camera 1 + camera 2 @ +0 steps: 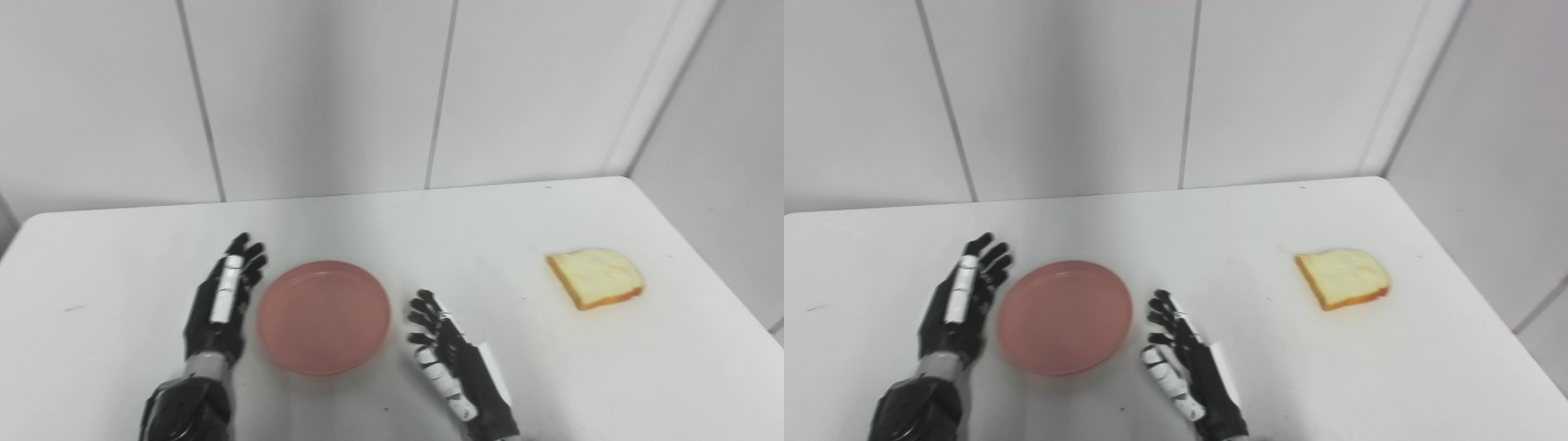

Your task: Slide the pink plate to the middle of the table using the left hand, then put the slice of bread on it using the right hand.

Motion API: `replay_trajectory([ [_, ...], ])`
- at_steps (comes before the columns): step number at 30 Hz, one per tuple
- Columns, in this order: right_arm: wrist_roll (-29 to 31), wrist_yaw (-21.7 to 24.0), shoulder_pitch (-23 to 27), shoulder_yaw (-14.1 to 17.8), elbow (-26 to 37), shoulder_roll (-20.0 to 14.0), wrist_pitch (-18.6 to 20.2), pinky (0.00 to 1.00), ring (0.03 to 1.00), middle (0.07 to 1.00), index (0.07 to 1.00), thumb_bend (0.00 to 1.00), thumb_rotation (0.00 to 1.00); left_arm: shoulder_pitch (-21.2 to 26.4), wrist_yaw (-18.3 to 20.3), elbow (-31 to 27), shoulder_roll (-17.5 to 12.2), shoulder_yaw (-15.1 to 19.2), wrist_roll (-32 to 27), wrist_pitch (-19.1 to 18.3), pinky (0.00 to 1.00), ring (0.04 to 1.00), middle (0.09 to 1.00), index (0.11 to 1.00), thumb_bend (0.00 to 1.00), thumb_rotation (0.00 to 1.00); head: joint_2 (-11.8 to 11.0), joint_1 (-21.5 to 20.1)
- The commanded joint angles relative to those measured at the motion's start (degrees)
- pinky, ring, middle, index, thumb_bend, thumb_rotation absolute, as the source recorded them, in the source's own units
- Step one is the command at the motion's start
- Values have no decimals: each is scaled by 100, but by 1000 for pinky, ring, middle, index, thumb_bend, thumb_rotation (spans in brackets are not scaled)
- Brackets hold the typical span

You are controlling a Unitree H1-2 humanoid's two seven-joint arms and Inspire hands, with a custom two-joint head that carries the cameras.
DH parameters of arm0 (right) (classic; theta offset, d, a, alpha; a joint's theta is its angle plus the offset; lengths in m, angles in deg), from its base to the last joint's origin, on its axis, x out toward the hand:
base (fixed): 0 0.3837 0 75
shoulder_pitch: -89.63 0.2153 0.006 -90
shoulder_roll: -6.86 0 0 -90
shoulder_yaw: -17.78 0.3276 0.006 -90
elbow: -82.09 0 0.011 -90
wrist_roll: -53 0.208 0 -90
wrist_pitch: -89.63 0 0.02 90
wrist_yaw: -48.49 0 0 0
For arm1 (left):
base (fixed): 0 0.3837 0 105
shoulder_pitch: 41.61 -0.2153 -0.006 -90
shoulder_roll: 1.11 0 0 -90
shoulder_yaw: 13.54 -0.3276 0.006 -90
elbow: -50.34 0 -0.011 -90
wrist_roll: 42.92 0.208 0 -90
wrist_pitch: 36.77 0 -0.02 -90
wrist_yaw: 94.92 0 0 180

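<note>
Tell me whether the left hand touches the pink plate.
Apart. The left eye view shows white table between the left hand and the pink plate.

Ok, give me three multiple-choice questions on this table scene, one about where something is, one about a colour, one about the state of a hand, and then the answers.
1. Where is the slice of bread relative to the plate?
A. On the plate
B. On the table, off to the plate's right
C. In the right hand

2. What colour is the plate?
A. Pink
B. Blue
C. Green

3. What state is the left hand in?
A. Shut on the plate
B. Shut on the bread
C. Open, fingers apart, beside the plate

Answers:
1 B: the bread lies alone on bare table, well beyond the right hand.
2 A: the plate is plainly pink.
3 C: the hand holds nothing, at the plate's left edge.
</note>
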Motion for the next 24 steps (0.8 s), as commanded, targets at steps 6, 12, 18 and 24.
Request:
replay_trajectory([
  [6,-1256,-73,-60,366,764,-458,329,787,877,907,935,803,839,139,96,205,-32,130,-221,227,996,892,858,818,799,663,-153,-248],
  [12,-1350,557,258,952,1430,-1360,892,850,912,923,934,880,757,140,79,266,-49,121,-155,397,1000,919,890,823,755,687,-259,-251],
  [18,-1404,1096,572,1312,1711,-2343,1237,855,919,936,926,940,655,117,58,357,-51,82,-94,492,1000,924,888,823,749,695,-302,-260],
  [24,-1486,1447,963,1619,1725,-3146,1257,852,926,936,912,972,612,118,40,412,-80,16,4,559,1000,938,899,833,738,705,-320,-233],
])
